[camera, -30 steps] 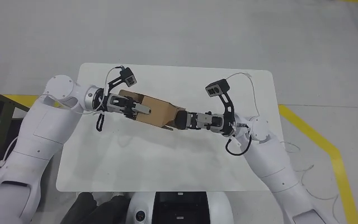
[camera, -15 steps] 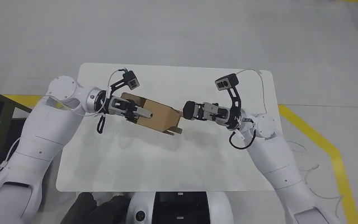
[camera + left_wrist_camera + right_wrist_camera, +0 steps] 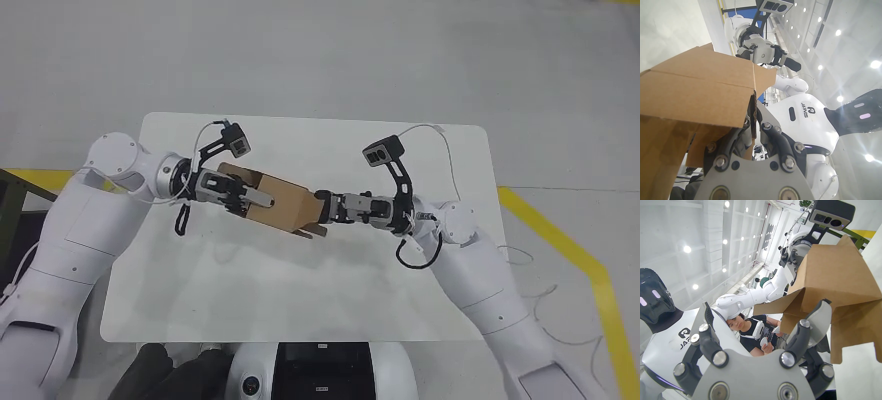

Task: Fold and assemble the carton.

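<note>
Now | left hand (image 3: 753, 121) pinches carton (image 3: 285, 205) edge | right hand (image 3: 764, 306) spread at opposite end

My top camera looks straight down from above my arms at the table (image 3: 300, 290), while each wrist camera sits close behind my left gripper (image 3: 753, 121) or my right gripper (image 3: 763, 308), facing up toward the ceiling lights (image 3: 838, 32), and all three views share the carton (image 3: 285, 203) between my arms.

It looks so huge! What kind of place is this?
Probably a big lab or factory hall: a high ceiling with rows of round lights, a grey floor with yellow lines, one white table.
</note>
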Controlling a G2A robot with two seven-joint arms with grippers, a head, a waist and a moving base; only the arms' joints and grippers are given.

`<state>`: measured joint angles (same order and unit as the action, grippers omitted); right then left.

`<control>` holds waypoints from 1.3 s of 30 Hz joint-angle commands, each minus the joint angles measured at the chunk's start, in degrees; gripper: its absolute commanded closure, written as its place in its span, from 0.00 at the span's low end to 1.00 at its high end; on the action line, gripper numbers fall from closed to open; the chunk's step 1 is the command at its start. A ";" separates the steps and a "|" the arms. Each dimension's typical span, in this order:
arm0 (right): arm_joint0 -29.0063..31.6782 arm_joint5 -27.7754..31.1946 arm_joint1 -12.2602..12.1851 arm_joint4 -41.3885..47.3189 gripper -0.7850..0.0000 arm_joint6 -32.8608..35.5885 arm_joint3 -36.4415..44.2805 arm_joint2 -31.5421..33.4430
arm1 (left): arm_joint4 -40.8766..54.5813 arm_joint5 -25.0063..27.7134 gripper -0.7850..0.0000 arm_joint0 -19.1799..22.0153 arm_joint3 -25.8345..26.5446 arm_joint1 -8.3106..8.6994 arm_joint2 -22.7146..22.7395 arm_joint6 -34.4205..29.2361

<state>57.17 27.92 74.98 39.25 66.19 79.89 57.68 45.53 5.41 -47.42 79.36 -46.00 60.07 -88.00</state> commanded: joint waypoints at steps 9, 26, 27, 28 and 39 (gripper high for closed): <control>1.81 -4.81 -0.08 0.59 0.00 0.40 2.80 -0.99 | 1.26 0.03 1.00 0.16 -1.46 -0.14 1.23 0.00; 0.66 -1.75 0.05 -1.35 0.00 -2.23 1.85 0.88 | 1.01 -0.56 1.00 -0.69 -0.30 -0.15 0.98 0.00; 0.78 -1.74 -0.04 -1.44 0.00 -2.27 2.00 1.27 | 1.02 -0.61 1.00 -0.69 -0.24 -0.13 0.90 0.00; 0.90 -1.65 -0.11 -1.46 0.00 -2.28 2.17 1.62 | 1.00 -0.67 1.00 -0.69 -0.13 -0.10 0.78 0.00; -0.04 -1.41 -0.08 -1.60 0.00 -1.95 1.36 1.99 | 1.00 -1.43 1.00 -0.74 2.37 0.54 -1.37 0.00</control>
<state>57.33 26.34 74.87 37.76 64.24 81.52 59.73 46.58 4.03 -48.18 81.55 -45.55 58.95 -88.00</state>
